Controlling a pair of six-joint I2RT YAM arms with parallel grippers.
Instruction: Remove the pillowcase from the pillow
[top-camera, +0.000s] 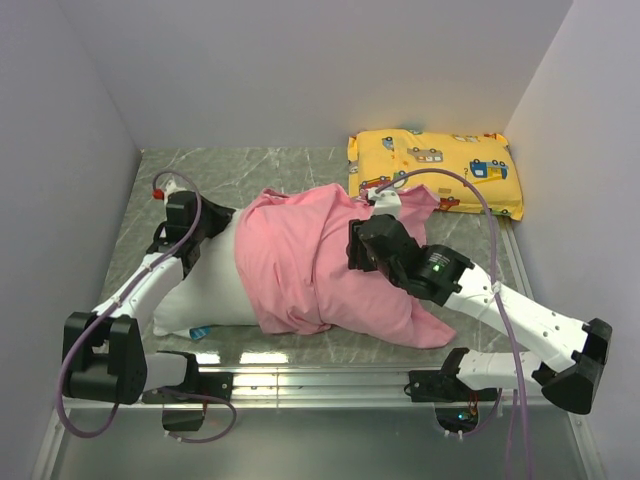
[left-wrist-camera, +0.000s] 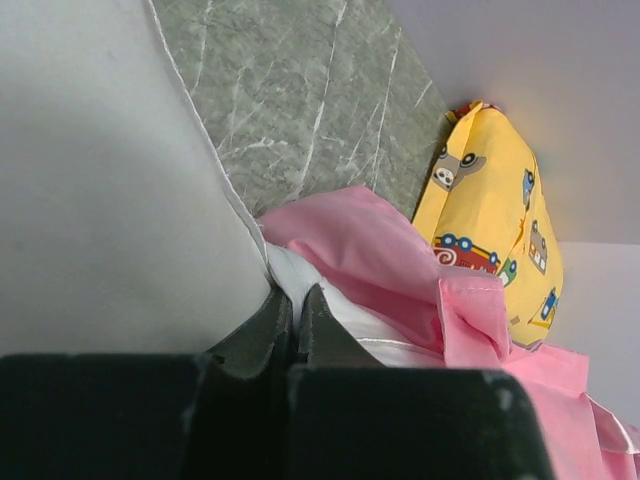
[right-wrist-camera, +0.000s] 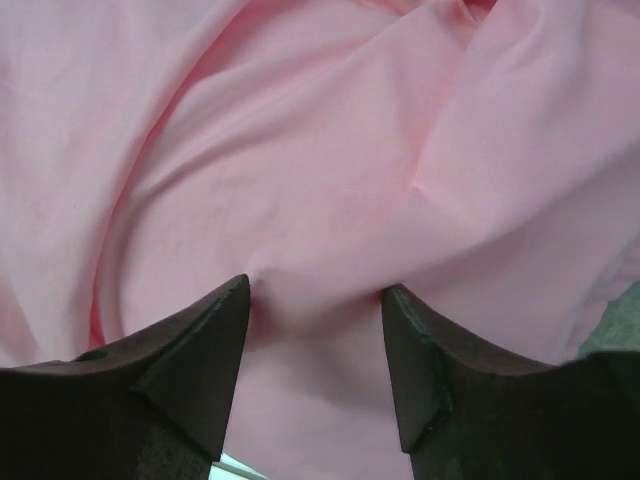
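Note:
The pink pillowcase (top-camera: 310, 260) lies bunched over the right part of the white pillow (top-camera: 205, 290), whose left end is bare. My left gripper (top-camera: 215, 228) sits at the pillow's far left corner, where the pink hem begins. In the left wrist view my left gripper (left-wrist-camera: 295, 295) is shut on a pinch of white pillow (left-wrist-camera: 100, 200) fabric, with the pillowcase (left-wrist-camera: 370, 240) just beyond. My right gripper (top-camera: 357, 247) presses down on the pillowcase's middle. Its jaws (right-wrist-camera: 315, 300) stand open, and a bulge of pink pillowcase (right-wrist-camera: 300, 150) lies between the tips.
A yellow cartoon-vehicle pillow (top-camera: 435, 165) lies at the back right against the wall, also visible from the left wrist (left-wrist-camera: 490, 210). White walls enclose the grey marble tabletop (top-camera: 290, 165) on three sides. A metal rail (top-camera: 320, 375) runs along the near edge.

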